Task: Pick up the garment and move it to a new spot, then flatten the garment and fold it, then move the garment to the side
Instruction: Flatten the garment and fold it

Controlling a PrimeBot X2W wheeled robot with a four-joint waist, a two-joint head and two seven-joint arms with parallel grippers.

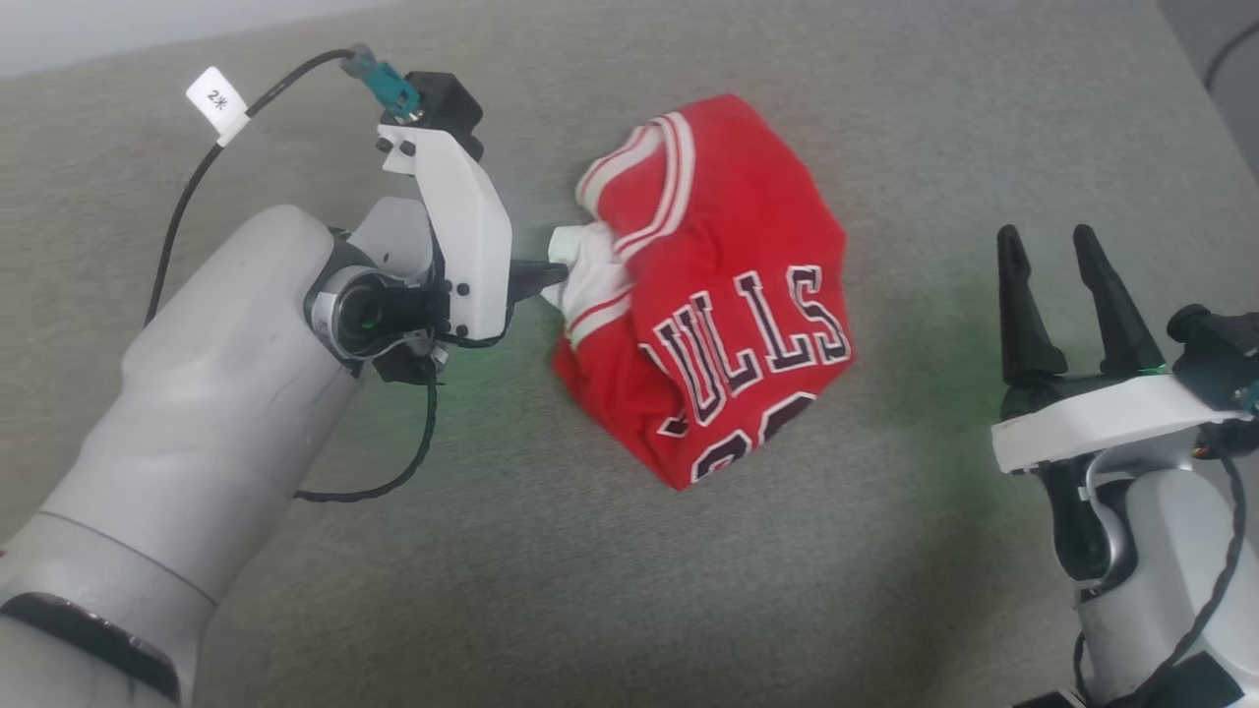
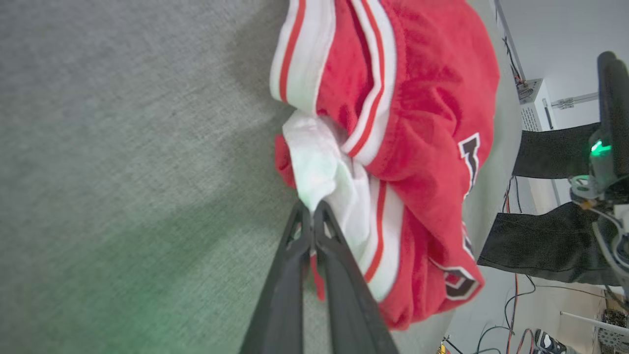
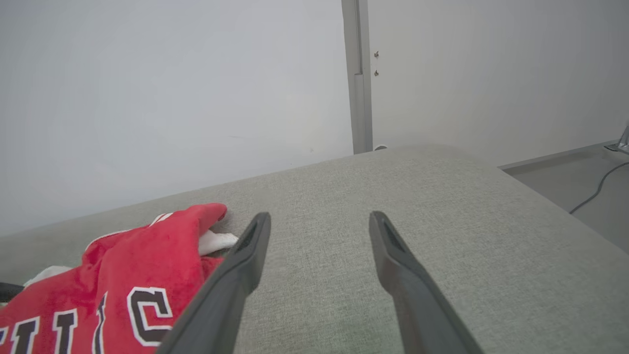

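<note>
Left gripper (image 1: 559, 272) has a pinch of the garment (image 1: 728, 295), right gripper (image 1: 1045, 236) is idle

So the left arm (image 1: 197, 393) comes in from the garment's left. The forearm slopes up from the lower corner and the wrist is turned so the fingers point sideways into the garment's left edge. They're pressed tight together on a bit of the white sleeve (image 2: 319, 167). The garment itself is a crumpled heap on the grey fabric surface (image 1: 590, 590), print side up. You can read "ULLS", and the number below it is half tucked under. Off to the garment's right and well apart from it, the right gripper points straight up the head view, with both fingers spread wide and nothing between them.
</note>
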